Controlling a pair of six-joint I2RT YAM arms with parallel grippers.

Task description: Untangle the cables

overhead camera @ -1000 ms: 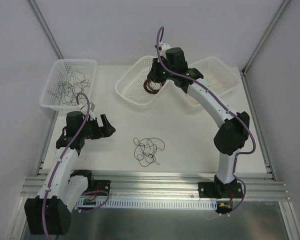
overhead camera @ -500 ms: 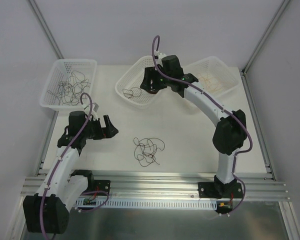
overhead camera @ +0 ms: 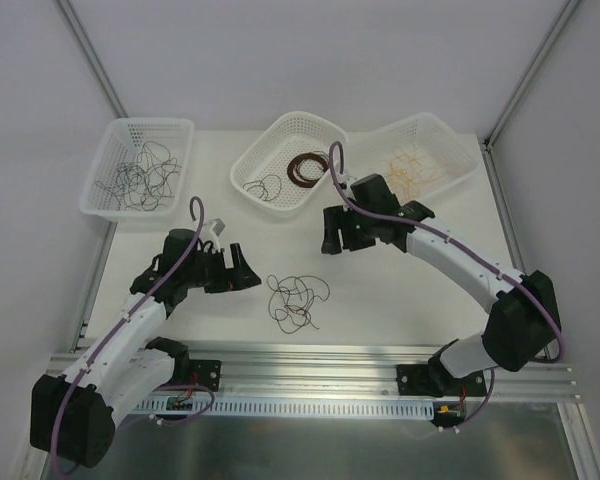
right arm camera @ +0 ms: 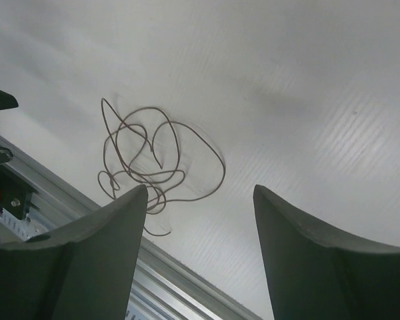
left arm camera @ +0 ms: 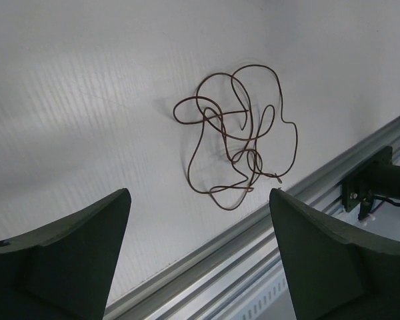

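Now both arms hang with jaws apart, and the tangle of cables (overhead camera: pixel 297 301) lies free.
Thin dark-brown loops rest on the white table (overhead camera: pixel 400 300) at 6 o'clock, touching nothing. The left gripper (overhead camera: pixel 246 270) sits at the tangle's 9 o'clock, wide apart and empty. The right gripper (overhead camera: pixel 329 233) hangs at 1 o'clock, also spread and empty. Along the far edge, the left basket (overhead camera: pixel 150 122) holds black cables (overhead camera: pixel 140 180) at 10, the middle basket (overhead camera: pixel 305 115) a brown coil (overhead camera: pixel 307 167) at 12, and the right basket (overhead camera: pixel 450 135) tan-orange cables (overhead camera: pixel 412 165) at 2.
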